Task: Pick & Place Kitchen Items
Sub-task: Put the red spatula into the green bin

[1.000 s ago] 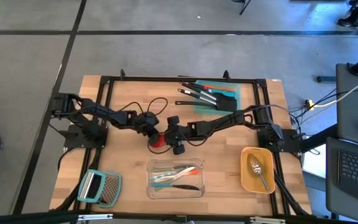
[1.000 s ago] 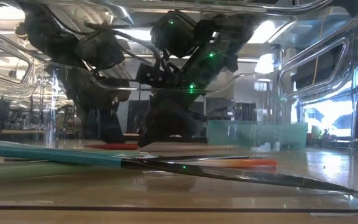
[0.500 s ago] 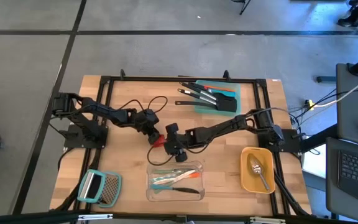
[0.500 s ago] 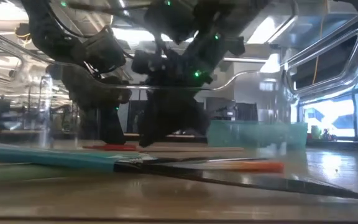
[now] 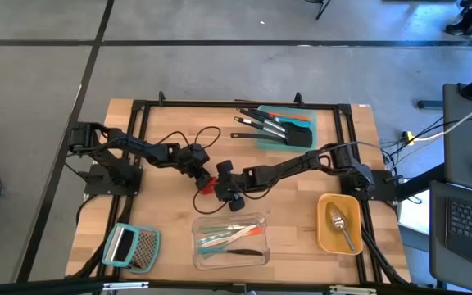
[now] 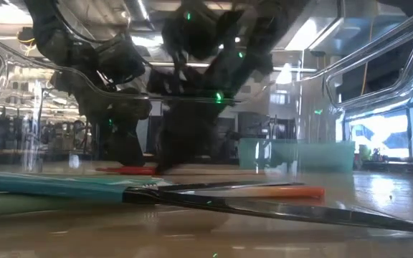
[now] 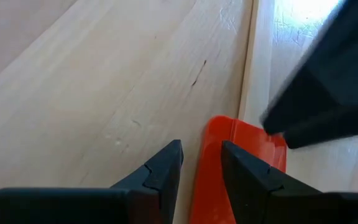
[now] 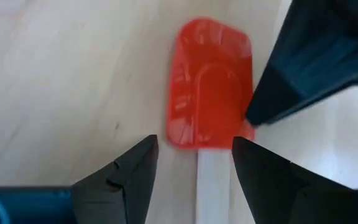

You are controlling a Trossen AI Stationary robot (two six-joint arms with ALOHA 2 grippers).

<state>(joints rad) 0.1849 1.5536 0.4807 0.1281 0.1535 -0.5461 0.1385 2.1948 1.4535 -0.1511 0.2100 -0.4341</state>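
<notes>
The red spatula (image 8: 211, 84) lies flat mid-surface (image 5: 170, 213). The right gripper (image 8: 194, 162) hovers spread wide astride its handle; the left gripper (image 7: 201, 165), narrowly parted, straddles the blade's edge without gripping.

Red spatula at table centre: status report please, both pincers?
Left pincer part open at red flat-bladed spatula edge. Right pincer open, straddling its pale handle, no grip yet. Pincers crowd each other.
</notes>
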